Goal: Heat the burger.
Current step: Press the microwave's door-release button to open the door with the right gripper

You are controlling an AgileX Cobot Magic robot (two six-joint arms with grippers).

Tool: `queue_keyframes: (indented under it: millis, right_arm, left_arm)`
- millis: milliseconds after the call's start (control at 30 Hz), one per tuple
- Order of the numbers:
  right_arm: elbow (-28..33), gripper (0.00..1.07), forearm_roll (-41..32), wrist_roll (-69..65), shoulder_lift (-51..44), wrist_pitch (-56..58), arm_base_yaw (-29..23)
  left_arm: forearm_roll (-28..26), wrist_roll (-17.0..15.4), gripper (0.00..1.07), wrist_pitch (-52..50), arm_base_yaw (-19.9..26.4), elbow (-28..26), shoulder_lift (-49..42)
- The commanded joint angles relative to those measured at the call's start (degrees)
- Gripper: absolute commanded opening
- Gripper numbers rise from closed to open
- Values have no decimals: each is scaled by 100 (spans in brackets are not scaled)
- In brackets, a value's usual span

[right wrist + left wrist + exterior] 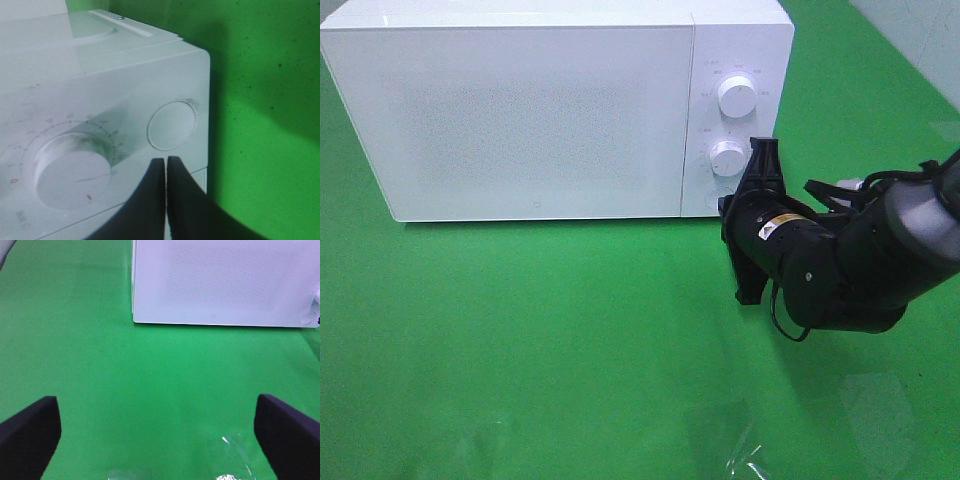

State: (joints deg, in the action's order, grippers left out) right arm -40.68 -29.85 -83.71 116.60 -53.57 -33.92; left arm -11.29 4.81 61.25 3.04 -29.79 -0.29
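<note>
Over at the white microwave's (pixel 520 110) control panel, the right pincer (pixel 165 165) is pinched fully closed and empty, its tips just beside the round button (pixel 171 125) near the lower knob (pixel 72 172). Meanwhile the left pincer (pixel 157 407) hangs spread wide over the green desk (pixel 125 365), gripping nothing (microwave door closed, so where the burger sits cannot be told).

You are working at a robot test bench: a lab set-up, not a lived-in kitchen. The table (pixel 520 350) is covered in plain bright green sheeting as far as the views reach. One white microwave (pixel 530 110) with two dial knobs (pixel 737 96) stands on it. A black jointed robot arm (pixel 860 260) with exposed cabling reaches over the sheeting. A scrap of clear film (pixel 752 462) lies near the front edge.
</note>
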Motion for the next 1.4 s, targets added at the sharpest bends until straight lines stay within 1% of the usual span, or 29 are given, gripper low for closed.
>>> queue_keyframes:
  millis: [33, 100, 267, 333, 567, 833, 1400]
  right_arm:
    - [-155, 0, 126, -17, 120, 92, 69]
    - [-350, 0, 212, -115, 292, 160, 74]
    - [-464, 0, 189, -103, 372, 160, 74]
    - [-636, 0, 229, -92, 544, 172, 166]
    - [-722, 0, 195, 40, 584, 143, 378]
    - [-888, 0, 235, 52, 625, 115, 401]
    - [-1008, 0, 172, 74, 688, -991, 401]
  left_arm:
    - [-46, -23, 98, -34, -29, 11, -92]
    - [-46, -23, 98, -34, -29, 11, -92]
    - [-46, -23, 98, -34, -29, 11, -92]
    - [-46, -23, 98, -34, -29, 11, -92]
    - [-46, -23, 98, -34, -29, 11, -92]
    - [-46, -23, 98, -34, -29, 11, -92]
    - [-46, -23, 98, -34, -29, 11, -92]
